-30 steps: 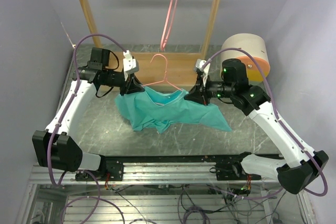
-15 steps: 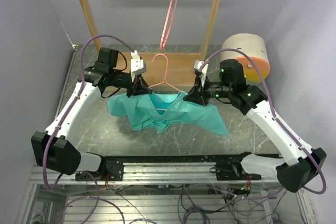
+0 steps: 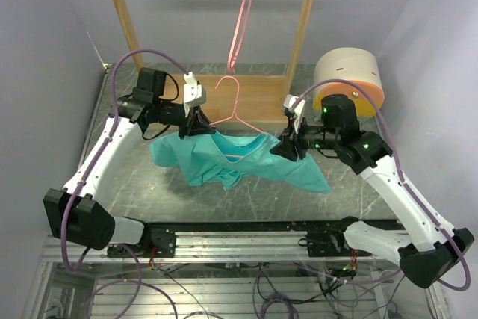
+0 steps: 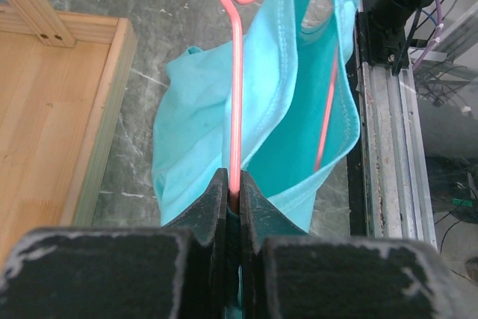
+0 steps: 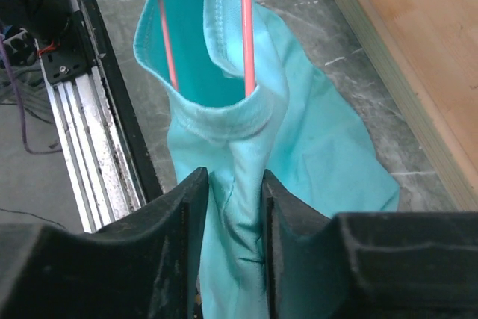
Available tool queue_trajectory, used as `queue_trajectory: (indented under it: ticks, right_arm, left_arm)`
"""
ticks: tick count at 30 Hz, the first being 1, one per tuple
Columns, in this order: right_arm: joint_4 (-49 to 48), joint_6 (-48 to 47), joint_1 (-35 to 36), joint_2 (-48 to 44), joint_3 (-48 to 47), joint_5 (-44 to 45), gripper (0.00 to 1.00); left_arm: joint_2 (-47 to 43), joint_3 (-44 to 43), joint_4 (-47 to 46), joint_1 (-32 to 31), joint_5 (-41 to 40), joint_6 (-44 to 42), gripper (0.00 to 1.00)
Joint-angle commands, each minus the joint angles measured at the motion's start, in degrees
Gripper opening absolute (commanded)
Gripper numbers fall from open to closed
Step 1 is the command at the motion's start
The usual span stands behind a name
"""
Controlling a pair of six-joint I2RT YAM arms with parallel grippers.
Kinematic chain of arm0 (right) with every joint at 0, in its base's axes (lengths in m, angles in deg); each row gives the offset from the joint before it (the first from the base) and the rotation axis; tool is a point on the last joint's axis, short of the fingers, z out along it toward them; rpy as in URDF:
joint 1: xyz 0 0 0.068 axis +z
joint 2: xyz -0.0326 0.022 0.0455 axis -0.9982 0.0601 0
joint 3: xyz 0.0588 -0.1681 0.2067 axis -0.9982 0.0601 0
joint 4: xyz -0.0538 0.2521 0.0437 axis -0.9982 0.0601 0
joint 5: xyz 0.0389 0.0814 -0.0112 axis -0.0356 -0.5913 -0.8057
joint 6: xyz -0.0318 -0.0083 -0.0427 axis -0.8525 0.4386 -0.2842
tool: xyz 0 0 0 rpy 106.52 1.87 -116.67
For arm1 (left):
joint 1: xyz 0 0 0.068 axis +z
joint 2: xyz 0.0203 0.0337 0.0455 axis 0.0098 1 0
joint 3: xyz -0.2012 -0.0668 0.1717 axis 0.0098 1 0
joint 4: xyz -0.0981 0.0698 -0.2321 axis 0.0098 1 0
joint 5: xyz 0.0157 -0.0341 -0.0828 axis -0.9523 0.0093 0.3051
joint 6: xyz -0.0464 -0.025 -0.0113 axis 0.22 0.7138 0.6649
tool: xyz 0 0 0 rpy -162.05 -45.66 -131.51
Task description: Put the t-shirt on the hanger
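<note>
I am pinching the hanger [image 4: 236, 110] by its wire with the left gripper [image 4: 233, 192], jaws narrow around it, to steady the frame, I judge. The right gripper [image 5: 230, 184] is loosening its hold on the t-shirt [image 3: 254, 160] at its shoulder, probably to settle the cloth over the hanger's 3 o'clock end. The t-shirt is draping, half-threaded, mid-table. I am counting two hangers, the spare hanger [image 3: 239, 35] hanging on the rack [image 3: 305, 20] at 12 o'clock, and one t-shirt.

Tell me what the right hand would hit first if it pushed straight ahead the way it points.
The t-shirt: the right hand has its cloth between the opening jaws, and the folded collar lies straight ahead. Just beyond, the pink hanger wire runs into the neck opening; how far beyond is hard to judge.
</note>
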Motion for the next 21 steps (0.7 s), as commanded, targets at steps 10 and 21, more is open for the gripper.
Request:
queue_trajectory:
  ticks: [10,21]
  right_arm:
    - [5.7,-3.7,-1.3,1.5,-7.8,1.6,0.51]
    - [13.4,-7.6,-3.5,5.7,-10.0,-6.0,0.54]
  left_arm:
    - [0.1,-4.4,10.6,0.0,3.1,-12.4,0.07]
    - [0.8,-5.8,13.9,0.0,3.3,-15.5,0.07]
